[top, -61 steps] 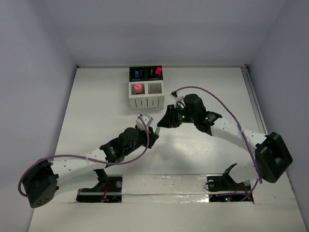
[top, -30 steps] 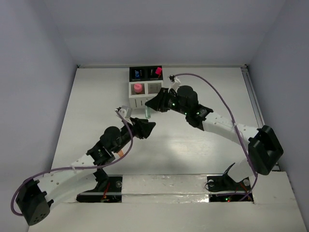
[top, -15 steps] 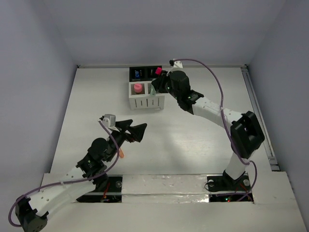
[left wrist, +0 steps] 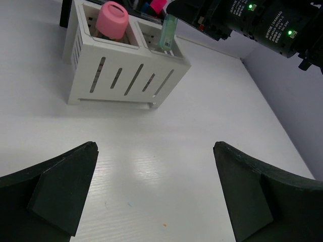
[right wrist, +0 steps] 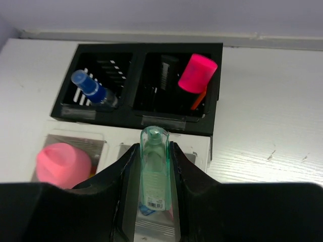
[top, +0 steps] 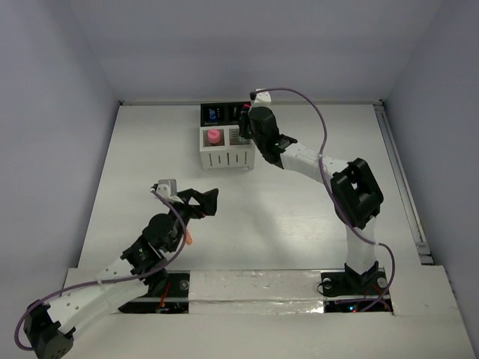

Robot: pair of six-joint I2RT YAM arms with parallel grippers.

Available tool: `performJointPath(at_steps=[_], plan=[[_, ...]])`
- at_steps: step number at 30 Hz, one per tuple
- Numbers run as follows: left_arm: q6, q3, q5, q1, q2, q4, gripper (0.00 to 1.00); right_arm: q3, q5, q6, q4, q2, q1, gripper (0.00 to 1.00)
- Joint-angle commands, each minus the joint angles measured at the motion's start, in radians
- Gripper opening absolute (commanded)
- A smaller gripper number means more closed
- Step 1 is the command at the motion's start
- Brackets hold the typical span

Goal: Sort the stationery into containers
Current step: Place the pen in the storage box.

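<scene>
1. Shows the right jaws clenched on a pale green pen [right wrist: 154,146], held upright over the near-right white cup [left wrist: 162,75] of the container block [top: 224,159] by the far edge of the bench [top: 299,217].
2. Looks light and stiff, with a smooth plastic barrel likely to slip; suits a hold across the mid-barrel, as here (top end poking clear of the jaws).
3. Finds the left jaws released and spread wide, holding nothing, back toward the bench's near-left corner.
4. Counts the cups:
   - a blue-capped highlighter [right wrist: 93,91] leaning in the far-left black cup [right wrist: 75,112];
   - a pink-capped highlighter [right wrist: 197,73] and something orange [right wrist: 200,99] in the far-right black cup [right wrist: 174,121];
   - a pastel pink piece [left wrist: 112,19] in the near-left white cup [left wrist: 96,75].
5. Leaves unclear what already lies in the cup under the green pen, beyond a hint of blue.
</scene>
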Motion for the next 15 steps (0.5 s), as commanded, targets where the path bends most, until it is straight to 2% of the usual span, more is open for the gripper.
performJointPath(at_steps=[1, 3, 5, 6, 7, 10, 13, 15], plan=[[0.002, 0.006, -0.011, 0.006, 0.042, 0.048, 0.99, 0.061, 0.052, -0.050, 0.052, 0.020, -0.003, 0.00], [0.002, 0.009, -0.002, 0.006, 0.059, 0.062, 0.99, 0.043, 0.039, -0.040, 0.057, 0.015, -0.003, 0.02], [0.004, 0.012, 0.000, 0.006, 0.076, 0.067, 0.99, -0.006, 0.005, -0.038, 0.077, -0.015, -0.003, 0.16], [0.004, 0.012, 0.000, 0.006, 0.082, 0.070, 0.99, -0.017, -0.004, -0.032, 0.087, -0.025, -0.003, 0.25], [0.002, 0.012, 0.002, 0.006, 0.085, 0.076, 0.99, -0.025, -0.027, -0.029, 0.081, -0.034, -0.003, 0.44], [-0.001, 0.012, 0.011, 0.006, 0.094, 0.085, 0.99, -0.017, -0.047, -0.018, 0.023, -0.064, -0.003, 0.67], [-0.013, 0.023, 0.021, 0.006, 0.100, 0.082, 0.99, -0.034, -0.086, -0.007, -0.017, -0.115, -0.003, 0.74], [-0.022, 0.032, 0.023, 0.006, 0.097, 0.078, 0.99, -0.069, -0.116, 0.008, -0.011, -0.150, -0.003, 0.74]])
